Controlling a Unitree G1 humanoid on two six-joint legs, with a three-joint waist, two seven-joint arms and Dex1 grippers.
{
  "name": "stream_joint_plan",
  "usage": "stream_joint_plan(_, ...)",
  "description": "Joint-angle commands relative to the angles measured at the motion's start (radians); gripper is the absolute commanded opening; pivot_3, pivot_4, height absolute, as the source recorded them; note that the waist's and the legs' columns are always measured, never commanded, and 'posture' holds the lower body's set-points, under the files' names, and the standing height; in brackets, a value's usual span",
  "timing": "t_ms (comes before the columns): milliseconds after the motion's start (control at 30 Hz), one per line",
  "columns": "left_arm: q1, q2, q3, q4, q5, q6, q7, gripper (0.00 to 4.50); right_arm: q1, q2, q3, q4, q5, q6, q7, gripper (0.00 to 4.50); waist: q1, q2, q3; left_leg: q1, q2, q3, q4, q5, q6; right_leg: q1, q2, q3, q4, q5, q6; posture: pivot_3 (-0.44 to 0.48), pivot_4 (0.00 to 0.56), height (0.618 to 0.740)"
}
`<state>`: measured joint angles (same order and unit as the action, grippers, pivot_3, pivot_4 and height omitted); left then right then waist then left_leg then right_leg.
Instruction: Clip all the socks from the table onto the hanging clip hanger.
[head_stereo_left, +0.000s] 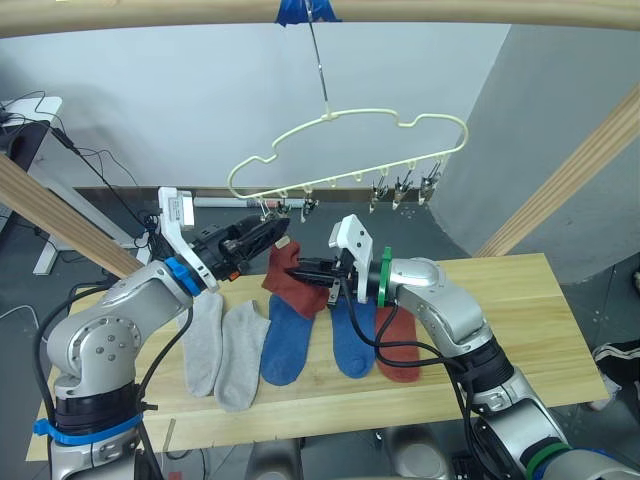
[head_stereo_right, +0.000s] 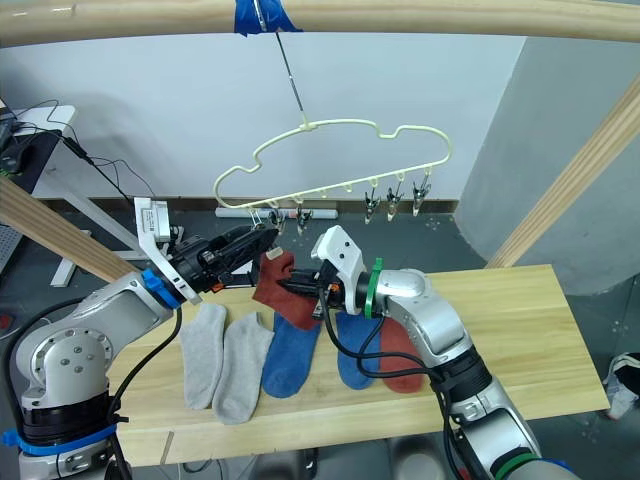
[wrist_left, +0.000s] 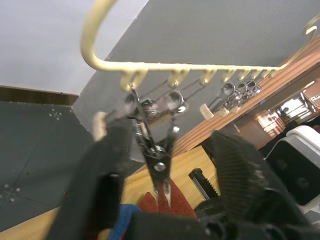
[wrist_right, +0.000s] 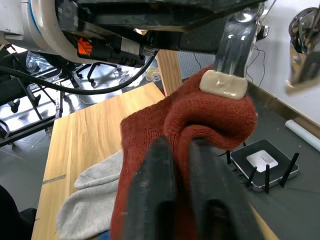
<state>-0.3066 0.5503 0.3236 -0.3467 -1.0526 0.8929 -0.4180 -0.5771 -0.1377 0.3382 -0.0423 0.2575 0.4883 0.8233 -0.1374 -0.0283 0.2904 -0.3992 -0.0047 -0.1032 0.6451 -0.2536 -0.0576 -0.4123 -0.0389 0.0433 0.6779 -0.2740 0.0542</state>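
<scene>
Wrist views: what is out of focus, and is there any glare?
Left wrist view: the left claw is blurred dark mass, while the metal clip and clip hanger stay fairly crisp. Right wrist view: the right claw is soft, the rust-red sock sharp; the clip above it is smeared, with bright reflections.

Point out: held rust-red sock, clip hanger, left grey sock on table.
held rust-red sock (head_stereo_left: 290, 277), left eye view, raised middle of the fabric.
clip hanger (head_stereo_left: 345, 114), left eye view, top of pale-yellow outline.
left grey sock (head_stereo_left: 204, 340), left eye view, mid-body.
</scene>
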Motion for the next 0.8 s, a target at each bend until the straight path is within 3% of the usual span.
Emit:
stream_joint_plan(33,0.018,0.026,0.042,-0.031,-0.004,-0.022,-0.012,4.12,-0.017,0.000,0.011,-0.016,-0.009,-0.028,0.001,1.78,0.000,0.000,0.000,0.000,0.000,0.000,0.000,0.000,0.000,0.000,0.000,0.000,0.000,0.000,0.000,-0.177,0.282,0.740)
stream_joint_plan(100,0.041,0.043,0.041,-0.040,0.038,-0.049,-0.023,4.50,-0.013,-0.020,0.015,-0.020,-0.020,-0.024,0.008,2.52,0.000,0.000,0.000,0.000,0.000,0.000,0.000,0.000,0.000,0.000,0.000,0.000,0.000,0.000,0.000,-0.177,0.282,0.740)
stream_joint_plan(167,0.060,0.061,0.029,-0.049,0.083,-0.082,-0.039,4.50,-0.008,-0.037,0.018,-0.025,-0.027,-0.026,0.012,3.18,0.000,0.000,0.000,0.000,0.000,0.000,0.000,0.000,0.000,0.000,0.000,0.000,0.000,0.000,0.000,-0.175,0.279,0.740)
stream_joint_plan(533,0.195,0.059,-0.065,-0.138,0.450,-0.405,-0.063,4.50,0.098,-0.283,-0.025,-0.247,-0.022,-0.035,0.084,3.18,0.011,0.000,0.000,-0.001,0.000,0.001,0.000,0.000,0.000,-0.001,-0.001,0.001,-0.002,0.000,0.000,-0.176,0.276,0.740)
stream_joint_plan(800,0.256,-0.076,-0.185,-0.182,0.679,-0.648,-0.004,4.50,0.187,-0.460,-0.211,-0.423,0.098,0.005,0.135,3.18,0.025,0.000,0.000,-0.001,0.000,0.002,0.000,0.000,0.000,0.000,-0.001,0.001,-0.002,0.000,0.000,-0.210,0.284,0.740)
